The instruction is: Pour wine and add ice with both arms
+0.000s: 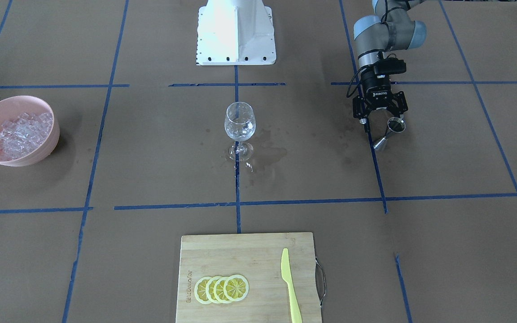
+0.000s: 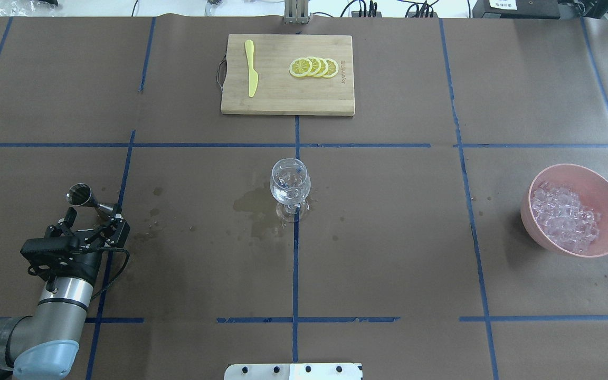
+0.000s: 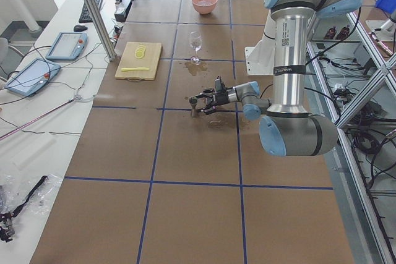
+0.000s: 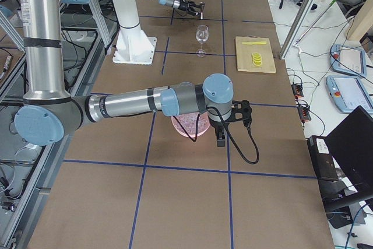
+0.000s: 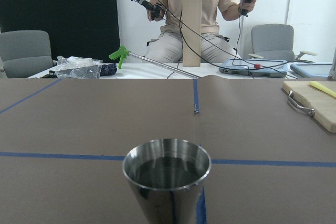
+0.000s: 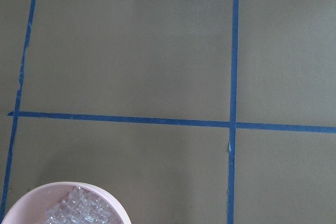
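Near the worktop's left end, your left gripper [image 2: 93, 220] is spread wide behind the steel jigger [image 2: 85, 198].
Its fingers stand apart with the upright jigger just ahead of them; you cannot tell whether they touch it. It looks dark inside the cup. Ice [image 1: 23, 130] is piled in the pink bowl [image 1: 44, 152] at the right end. Your right gripper [image 4: 221, 136] hangs over it, and its opening cannot be told.
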Motion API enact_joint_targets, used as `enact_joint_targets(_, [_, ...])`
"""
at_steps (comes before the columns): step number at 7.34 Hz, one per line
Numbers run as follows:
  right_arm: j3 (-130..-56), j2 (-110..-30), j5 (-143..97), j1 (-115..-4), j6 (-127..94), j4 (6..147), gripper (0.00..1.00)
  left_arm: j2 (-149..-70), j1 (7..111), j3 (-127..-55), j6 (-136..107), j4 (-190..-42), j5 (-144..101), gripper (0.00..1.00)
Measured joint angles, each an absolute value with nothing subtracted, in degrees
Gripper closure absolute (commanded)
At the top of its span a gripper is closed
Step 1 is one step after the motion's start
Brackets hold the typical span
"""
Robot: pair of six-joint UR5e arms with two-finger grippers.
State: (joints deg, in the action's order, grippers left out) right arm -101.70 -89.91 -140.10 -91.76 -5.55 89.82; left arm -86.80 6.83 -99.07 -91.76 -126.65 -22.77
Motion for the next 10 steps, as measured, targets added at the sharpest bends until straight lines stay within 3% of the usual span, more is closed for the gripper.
enact_joint_targets(8, [-101.8,-89.8,-140.1,-91.8,-5.6,89.7,0.0,-87.2,8.5,-97.3,-91.4,-126.9,-23.1,0.04])
enact_joint_targets(10, [-101.7,-89.9,-140.1,-91.7,-5.5,89.7,0.0,-87.9,8.8,-96.8,-91.3,-127.0,-23.2,0.22])
